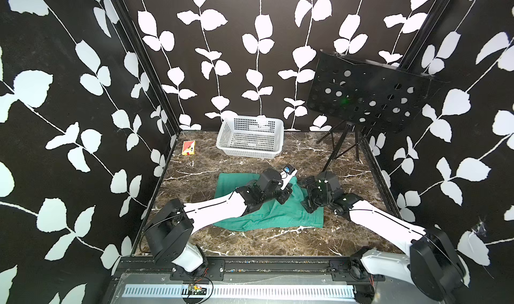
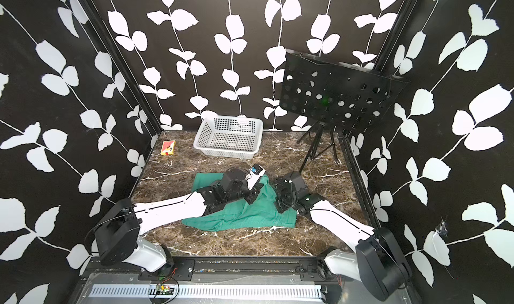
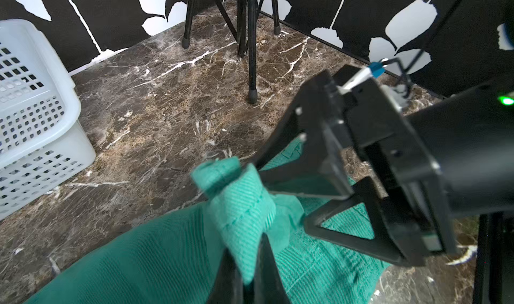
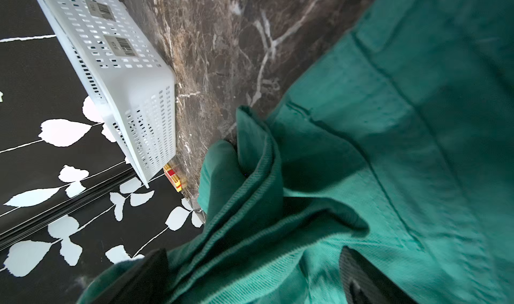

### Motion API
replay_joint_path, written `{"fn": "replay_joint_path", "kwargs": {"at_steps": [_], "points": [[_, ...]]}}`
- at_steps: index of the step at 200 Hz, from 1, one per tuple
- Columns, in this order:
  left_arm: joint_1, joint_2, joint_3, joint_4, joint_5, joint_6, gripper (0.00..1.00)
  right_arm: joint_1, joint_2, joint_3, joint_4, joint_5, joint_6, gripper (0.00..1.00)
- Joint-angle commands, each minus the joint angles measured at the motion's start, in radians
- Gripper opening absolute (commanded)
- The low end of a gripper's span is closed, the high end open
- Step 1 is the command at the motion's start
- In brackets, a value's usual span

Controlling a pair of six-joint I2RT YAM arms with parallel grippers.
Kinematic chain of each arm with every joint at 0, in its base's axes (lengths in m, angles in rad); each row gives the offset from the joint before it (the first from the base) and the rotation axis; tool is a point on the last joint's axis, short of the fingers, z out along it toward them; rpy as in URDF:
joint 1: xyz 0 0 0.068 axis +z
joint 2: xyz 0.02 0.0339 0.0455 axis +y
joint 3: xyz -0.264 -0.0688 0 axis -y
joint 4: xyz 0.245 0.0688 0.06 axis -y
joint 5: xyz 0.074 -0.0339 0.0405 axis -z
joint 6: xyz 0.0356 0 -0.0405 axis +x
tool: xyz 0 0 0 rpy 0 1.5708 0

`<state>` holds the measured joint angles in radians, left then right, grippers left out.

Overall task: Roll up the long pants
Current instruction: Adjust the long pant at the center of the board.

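The long pants [image 1: 267,215] lie rumpled and teal-green on the marble table in both top views, partly under both arms. My left gripper [image 3: 250,277] is shut on a raised fold of the pants [image 3: 239,205] at their far right edge. It shows in a top view as the left gripper [image 1: 288,194]. My right gripper [image 4: 256,277] is open wide, its fingers [image 4: 144,277] standing on either side of bunched folds of the pants [image 4: 389,149]. In the left wrist view the right gripper [image 3: 278,194] sits close beside the held fold.
A white perforated basket [image 1: 275,146] stands at the back of the table. A small red and yellow box [image 1: 188,148] lies at the back left. A black perforated music stand [image 1: 367,94] on a tripod [image 1: 342,146] fills the back right corner.
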<state>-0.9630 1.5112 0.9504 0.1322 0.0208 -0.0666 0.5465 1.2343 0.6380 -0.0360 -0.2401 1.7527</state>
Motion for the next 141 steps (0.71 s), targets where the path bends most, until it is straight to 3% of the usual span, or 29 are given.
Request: {"fn": "replay_joint_path", "kwargs": {"at_steps": [1, 25, 54, 105, 141], "points": [[0.001, -0.007, 0.028, 0.004, 0.025, 0.039, 0.00, 0.012, 0.032, 0.009, 0.085, -0.037, 0.422, 0.99], [0.000, -0.023, 0.013, 0.036, 0.032, 0.017, 0.00, 0.012, 0.014, -0.008, 0.062, 0.025, 0.434, 0.99], [0.001, -0.038, 0.005, 0.082, 0.070, -0.023, 0.00, 0.010, 0.057, -0.052, 0.214, 0.076, 0.497, 0.99], [0.000, -0.055, 0.002, 0.079, 0.095, -0.025, 0.00, 0.006, 0.255, 0.082, 0.348, 0.035, 0.486, 0.99], [-0.001, -0.071, -0.006, 0.103, 0.130, -0.019, 0.00, -0.050, 0.300, 0.143, 0.372, 0.012, 0.435, 0.96]]}}
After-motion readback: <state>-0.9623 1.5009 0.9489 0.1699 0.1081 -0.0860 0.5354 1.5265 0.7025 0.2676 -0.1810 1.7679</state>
